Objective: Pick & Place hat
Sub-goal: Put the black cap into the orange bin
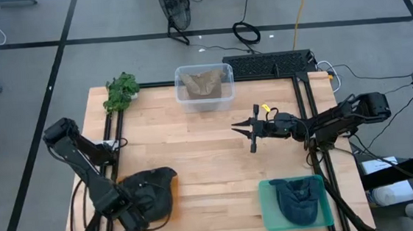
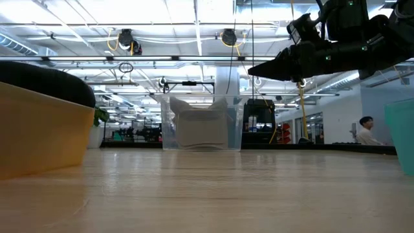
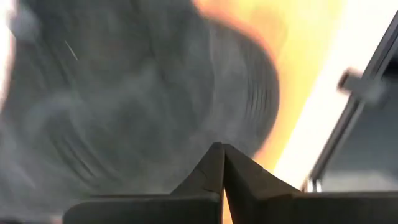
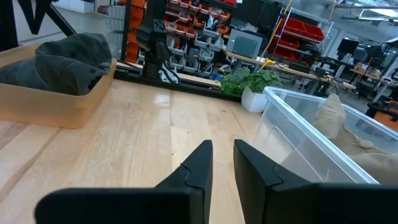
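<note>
- The left gripper (image 1: pixel 149 208) has its fingers pinched fully together above the dark hat (image 1: pixel 153 190) in the tan tray (image 1: pixel 171 210), near-left on the bench (image 1: pixel 209 152).
- A pinch of thin fabric may slip when lifted.
- The hat's brim could snag the tray's wall and drag it.
- The right gripper (image 1: pixel 243 129), slightly parted and empty, hangs mid-bench.

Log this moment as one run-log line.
left gripper: shut above dark hat in tan tray | right gripper: parted slightly, empty, mid-table | clear bin: tan hat inside
</note>
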